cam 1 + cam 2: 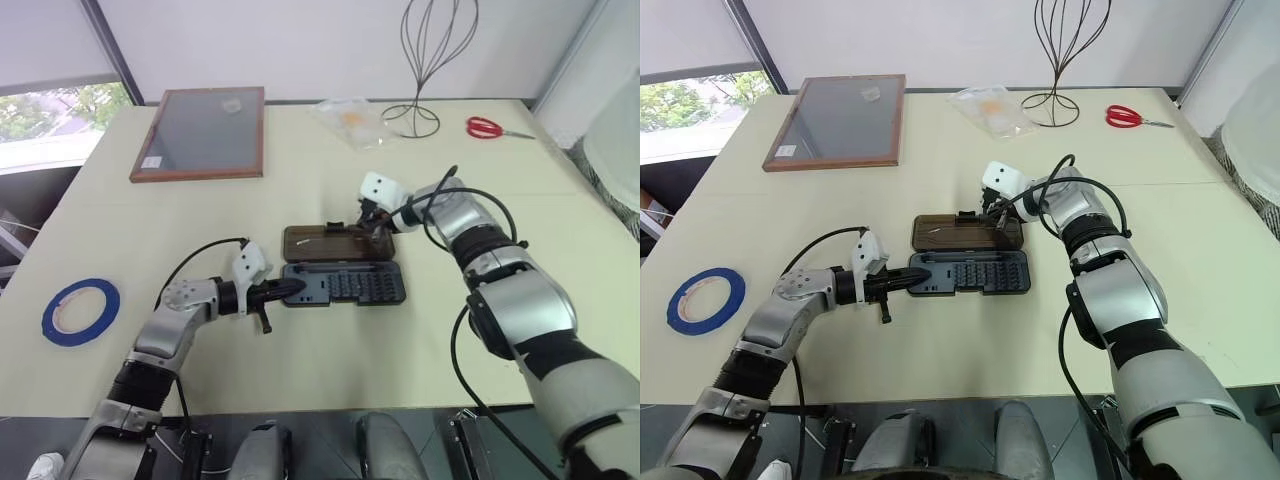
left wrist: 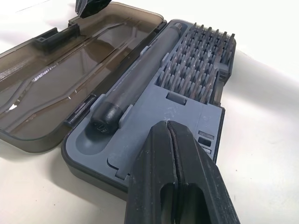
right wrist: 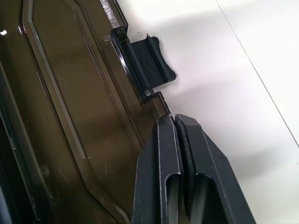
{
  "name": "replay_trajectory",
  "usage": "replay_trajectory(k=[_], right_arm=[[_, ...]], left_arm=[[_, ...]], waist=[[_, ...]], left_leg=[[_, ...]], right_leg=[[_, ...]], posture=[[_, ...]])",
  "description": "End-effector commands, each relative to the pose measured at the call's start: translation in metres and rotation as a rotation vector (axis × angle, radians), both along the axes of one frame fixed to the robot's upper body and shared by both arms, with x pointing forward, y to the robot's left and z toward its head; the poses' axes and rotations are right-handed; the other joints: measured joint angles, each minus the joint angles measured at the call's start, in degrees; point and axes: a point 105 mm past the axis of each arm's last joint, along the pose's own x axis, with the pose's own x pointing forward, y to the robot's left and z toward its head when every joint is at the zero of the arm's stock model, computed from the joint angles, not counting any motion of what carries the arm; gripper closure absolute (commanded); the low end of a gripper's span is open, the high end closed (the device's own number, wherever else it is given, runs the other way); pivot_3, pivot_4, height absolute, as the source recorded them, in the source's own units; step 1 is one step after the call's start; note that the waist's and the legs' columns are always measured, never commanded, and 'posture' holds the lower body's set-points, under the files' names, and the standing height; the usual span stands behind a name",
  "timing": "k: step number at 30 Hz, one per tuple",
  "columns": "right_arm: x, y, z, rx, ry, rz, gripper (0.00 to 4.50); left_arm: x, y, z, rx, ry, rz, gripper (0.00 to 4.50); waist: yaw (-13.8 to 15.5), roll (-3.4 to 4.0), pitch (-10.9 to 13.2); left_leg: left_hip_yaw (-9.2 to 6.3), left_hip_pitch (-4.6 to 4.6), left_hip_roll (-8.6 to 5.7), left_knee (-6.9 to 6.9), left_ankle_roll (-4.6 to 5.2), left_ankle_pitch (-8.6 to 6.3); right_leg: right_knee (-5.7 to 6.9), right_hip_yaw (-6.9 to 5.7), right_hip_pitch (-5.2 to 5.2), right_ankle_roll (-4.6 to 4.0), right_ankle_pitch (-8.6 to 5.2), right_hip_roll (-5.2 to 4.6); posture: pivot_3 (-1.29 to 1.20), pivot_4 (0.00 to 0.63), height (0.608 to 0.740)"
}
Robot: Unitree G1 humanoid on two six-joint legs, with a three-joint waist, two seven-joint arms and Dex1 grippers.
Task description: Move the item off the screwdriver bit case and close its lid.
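The blue tape ring (image 1: 80, 312) lies flat on the table far to the left, well apart from the case. The screwdriver bit case (image 1: 345, 285) lies open in the middle, its grey base holding rows of bits (image 2: 196, 60) and a dark driver handle (image 2: 135, 79). Its smoky brown lid (image 1: 325, 240) lies flat behind the base. My left gripper (image 1: 295, 288) is shut, its tips resting on the base's left end. My right gripper (image 1: 372, 228) is shut, with its tips at the lid's far rim, right beside the black latch tab (image 3: 149, 60).
A wooden-framed grey board (image 1: 203, 132) lies at the back left. Along the back of the table are a clear plastic bag (image 1: 350, 118), a black wire stand (image 1: 420, 60) and red scissors (image 1: 490, 127).
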Motion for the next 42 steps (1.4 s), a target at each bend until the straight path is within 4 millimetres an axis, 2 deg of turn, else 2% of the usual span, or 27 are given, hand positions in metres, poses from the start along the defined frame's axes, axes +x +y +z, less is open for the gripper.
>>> replay_trajectory(k=[1, 2, 4, 7, 13, 20, 23, 24, 25, 26, 39, 42], right_arm=[[-0.007, -0.004, -0.025, -0.065, 0.071, -0.011, 4.47], [-0.006, -0.003, -0.025, -0.065, 0.067, -0.015, 4.47], [-0.004, -0.002, -0.021, -0.059, 0.062, -0.028, 3.91], [0.000, 0.000, -0.016, -0.071, 0.036, -0.035, 2.62], [0.002, 0.002, -0.014, -0.079, 0.019, -0.048, 2.62], [-0.002, 0.001, -0.024, -0.124, 0.055, -0.031, 2.62], [-0.006, 0.003, -0.029, -0.156, 0.076, 0.000, 3.40], [-0.006, 0.003, -0.030, -0.162, 0.078, 0.006, 3.97], [-0.006, 0.004, -0.031, -0.165, 0.079, 0.009, 4.32], [-0.007, 0.004, -0.031, -0.166, 0.079, 0.009, 4.44], [-0.008, 0.006, -0.035, -0.186, 0.077, 0.036, 4.44], [-0.007, 0.011, -0.030, -0.192, 0.048, 0.072, 4.44]], left_arm=[[0.001, 0.004, 0.003, 0.004, -0.019, 0.015, 4.50], [0.001, 0.004, 0.003, 0.004, -0.019, 0.016, 4.50], [0.001, 0.004, 0.003, 0.003, -0.020, 0.018, 4.50], [0.001, 0.004, 0.003, 0.002, -0.021, 0.022, 4.50], [0.001, 0.004, 0.003, 0.000, -0.022, 0.026, 4.50], [0.003, 0.005, 0.005, -0.004, -0.034, 0.037, 4.50], [0.003, 0.006, 0.005, -0.005, -0.038, 0.044, 4.50], [0.003, 0.007, 0.005, -0.005, -0.038, 0.046, 4.50], [0.003, 0.007, 0.005, -0.005, -0.039, 0.048, 4.50], [0.003, 0.007, 0.005, -0.004, -0.039, 0.050, 4.50], [0.003, 0.012, 0.008, -0.002, -0.045, 0.065, 4.50], [0.007, 0.015, 0.013, -0.010, -0.056, 0.079, 4.50]], waist=[[-0.1, 0.00, 0.0], [-0.2, 0.00, 0.0], [-0.4, 0.00, 0.0], [-0.4, 0.03, 0.0], [-0.4, 0.03, 0.0], [-0.4, 0.03, 0.0], [-0.5, 0.02, 0.0], [-0.5, 0.02, 0.0], [-0.5, 0.00, 0.0], [-0.5, -0.05, -0.1], [-0.6, -0.04, -0.1], [-0.6, -0.04, -0.1]], left_leg=[[0.00, 0.00, 0.00, 0.00, 0.01, 0.00], [0.00, 0.00, 0.00, 0.00, 0.01, -0.01], [-0.01, 0.00, 0.01, -0.01, 0.01, -0.01], [-0.02, -0.08, 0.02, -0.03, -0.07, 0.04], [-0.01, -0.09, 0.02, -0.03, -0.09, 0.04], [-0.02, -0.08, 0.02, -0.03, -0.09, 0.04], [-0.01, -0.08, 0.01, -0.03, -0.08, 0.04], [-0.01, -0.07, 0.01, -0.03, -0.08, 0.04], [-0.01, -0.06, 0.01, -0.03, -0.08, 0.04], [-0.01, -0.03, 0.01, -0.03, -0.08, 0.04], [-0.03, -0.01, 0.05, -0.04, -0.09, 0.03], [-0.03, -0.01, 0.05, -0.04, -0.09, 0.03]], right_leg=[[0.00, 0.00, 0.00, 0.00, 0.00, 0.00], [0.00, 0.00, 0.00, 0.00, 0.00, 0.00], [0.00, 0.00, 0.00, 0.00, 0.00, 0.00], [0.03, 0.00, -0.11, 0.00, 0.00, -0.01], [0.02, 0.00, -0.10, 0.00, 0.00, -0.03], [0.02, 0.00, -0.09, 0.00, 0.00, -0.03], [0.02, 0.00, -0.09, 0.00, 0.00, -0.03], [0.02, 0.00, -0.09, 0.00, 0.00, -0.02], [0.02, 0.00, -0.08, 0.00, 0.00, -0.02], [0.02, 0.00, -0.06, 0.00, 0.00, 0.00], [0.02, 0.00, -0.05, 0.00, 0.00, 0.02], [0.02, 0.00, -0.05, 0.00, 0.00, 0.02]], posture=[[0.00, 0.150, 0.740], [0.00, 0.150, 0.740], [0.00, 0.150, 0.740], [0.00, 0.150, 0.740], [0.00, 0.150, 0.740], [0.00, 0.150, 0.740], [0.00, 0.150, 0.740], [0.00, 0.150, 0.740], [0.00, 0.150, 0.740], [0.00, 0.150, 0.740], [0.00, 0.150, 0.740], [0.00, 0.150, 0.740]])
